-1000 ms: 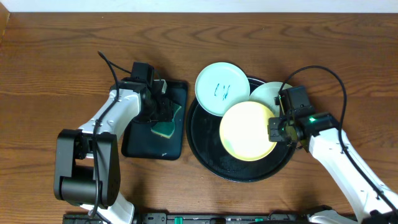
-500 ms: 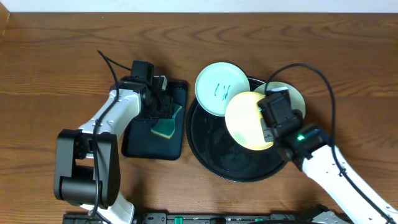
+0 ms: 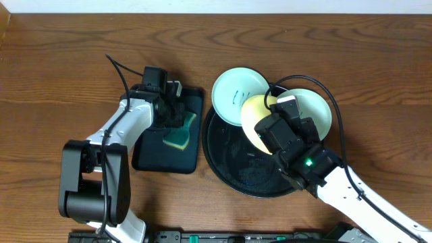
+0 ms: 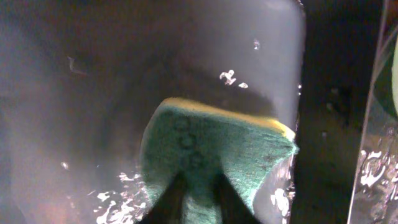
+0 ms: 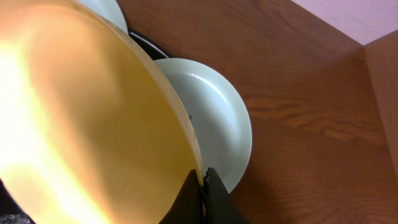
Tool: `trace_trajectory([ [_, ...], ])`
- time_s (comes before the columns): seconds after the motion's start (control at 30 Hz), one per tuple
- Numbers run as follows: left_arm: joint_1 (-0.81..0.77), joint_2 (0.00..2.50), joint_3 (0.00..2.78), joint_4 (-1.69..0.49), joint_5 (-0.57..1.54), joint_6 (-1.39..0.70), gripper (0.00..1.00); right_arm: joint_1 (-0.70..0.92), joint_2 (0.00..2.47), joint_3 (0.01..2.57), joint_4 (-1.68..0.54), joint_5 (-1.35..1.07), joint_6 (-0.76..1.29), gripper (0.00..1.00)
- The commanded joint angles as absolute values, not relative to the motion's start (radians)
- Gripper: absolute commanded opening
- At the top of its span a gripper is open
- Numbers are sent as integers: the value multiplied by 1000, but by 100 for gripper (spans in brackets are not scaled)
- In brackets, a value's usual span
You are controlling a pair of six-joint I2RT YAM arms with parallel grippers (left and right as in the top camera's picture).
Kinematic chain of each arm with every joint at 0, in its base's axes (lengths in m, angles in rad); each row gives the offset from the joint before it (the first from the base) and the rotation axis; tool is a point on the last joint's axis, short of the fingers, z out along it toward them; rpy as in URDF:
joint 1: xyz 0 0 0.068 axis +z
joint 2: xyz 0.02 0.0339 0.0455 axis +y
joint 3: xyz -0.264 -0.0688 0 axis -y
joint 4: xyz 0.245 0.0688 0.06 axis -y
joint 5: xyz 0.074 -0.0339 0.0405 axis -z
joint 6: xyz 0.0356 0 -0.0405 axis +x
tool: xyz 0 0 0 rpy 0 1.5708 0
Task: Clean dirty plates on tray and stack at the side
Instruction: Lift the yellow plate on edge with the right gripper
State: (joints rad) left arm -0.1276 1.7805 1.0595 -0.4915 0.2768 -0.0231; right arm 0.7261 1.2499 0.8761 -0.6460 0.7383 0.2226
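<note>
My right gripper [image 5: 202,186] is shut on the rim of the pale yellow plate [image 5: 81,124], which it holds tilted on edge above the round black tray [image 3: 243,169]. From above, the yellow plate [image 3: 251,111] shows partly under my right wrist. A mint plate with blue scribbles [image 3: 235,93] leans on the tray's far left rim. A plain mint plate [image 3: 316,111] lies at its far right rim. My left gripper [image 4: 198,202] pinches the green and yellow sponge [image 4: 211,140] in the rectangular tray.
The small rectangular black tray [image 3: 152,158] is wet and lies left of the round tray. Bare wood tabletop [image 3: 61,74] stretches to the far left, along the back, and right of the plates. A black cable [image 3: 331,101] loops over the plain mint plate.
My right arm has raised the yellow plate and tilted it more steeply. My left gripper's jaws have closed onto the sponge.
</note>
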Motion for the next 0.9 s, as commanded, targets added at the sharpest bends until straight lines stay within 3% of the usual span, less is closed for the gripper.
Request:
trace_trajectory([
  [0.0,-124,1793,1044,-492,218,-15,7,734,1240,902,-642,785,220,1],
  [0.3,-113,1723,1071,-492,218,-80,8,734,1237,902,-616,786,178,1],
  [0.37,-116,1696,1071,-496,231,-87,41,734,1232,902,-599,786,176,1],
  [0.4,-120,1687,1071,-500,238,-87,49,734,1227,903,-591,786,174,1],
  [0.47,-124,1683,1071,-515,243,-87,55,734,1219,903,-574,786,174,1],
  [0.87,-177,1766,1043,-506,242,-86,56,734,1169,903,-528,786,28,1],
])
